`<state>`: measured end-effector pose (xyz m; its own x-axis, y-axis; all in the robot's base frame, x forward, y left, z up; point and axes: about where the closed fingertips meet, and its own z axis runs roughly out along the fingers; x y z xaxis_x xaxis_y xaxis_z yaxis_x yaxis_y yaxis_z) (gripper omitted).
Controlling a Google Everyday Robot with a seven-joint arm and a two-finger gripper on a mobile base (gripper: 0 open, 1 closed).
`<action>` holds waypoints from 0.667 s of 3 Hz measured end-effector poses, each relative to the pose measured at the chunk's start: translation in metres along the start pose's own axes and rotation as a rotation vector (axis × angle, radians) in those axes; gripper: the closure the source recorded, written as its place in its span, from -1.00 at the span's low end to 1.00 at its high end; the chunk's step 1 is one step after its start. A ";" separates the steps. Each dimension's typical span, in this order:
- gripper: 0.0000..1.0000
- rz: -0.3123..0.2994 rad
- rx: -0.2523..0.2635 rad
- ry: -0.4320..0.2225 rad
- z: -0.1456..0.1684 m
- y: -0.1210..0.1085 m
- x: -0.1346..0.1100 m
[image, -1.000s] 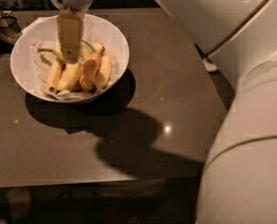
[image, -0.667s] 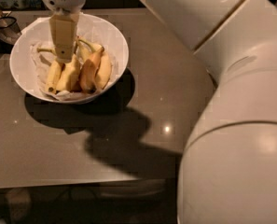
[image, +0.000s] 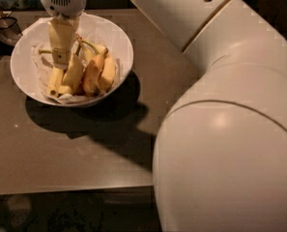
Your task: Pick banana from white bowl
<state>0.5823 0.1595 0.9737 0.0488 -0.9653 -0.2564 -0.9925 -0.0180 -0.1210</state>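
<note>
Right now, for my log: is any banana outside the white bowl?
No, all bananas lie inside the white bowl, the gripper down among them.

brown table [image: 61, 149], big dark shadow [image: 109, 124] on it. orange-tinged banana [image: 92, 76] stands tilted, a second yellow banana [image: 109, 72] touching its right side. slim yellow banana [image: 54, 81] further left. crumpled paper [image: 70, 99] under them. dark object [image: 3, 25] at top-left edge, unclear. gripper [image: 61, 59] low over the left fruit.
</note>
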 end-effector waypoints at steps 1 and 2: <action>-0.40 0.053 -0.070 -0.053 0.010 -0.003 -0.001; -0.20 0.118 -0.138 -0.098 0.016 -0.001 0.003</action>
<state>0.5850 0.1613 0.9573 -0.0651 -0.9329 -0.3543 -0.9976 0.0519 0.0466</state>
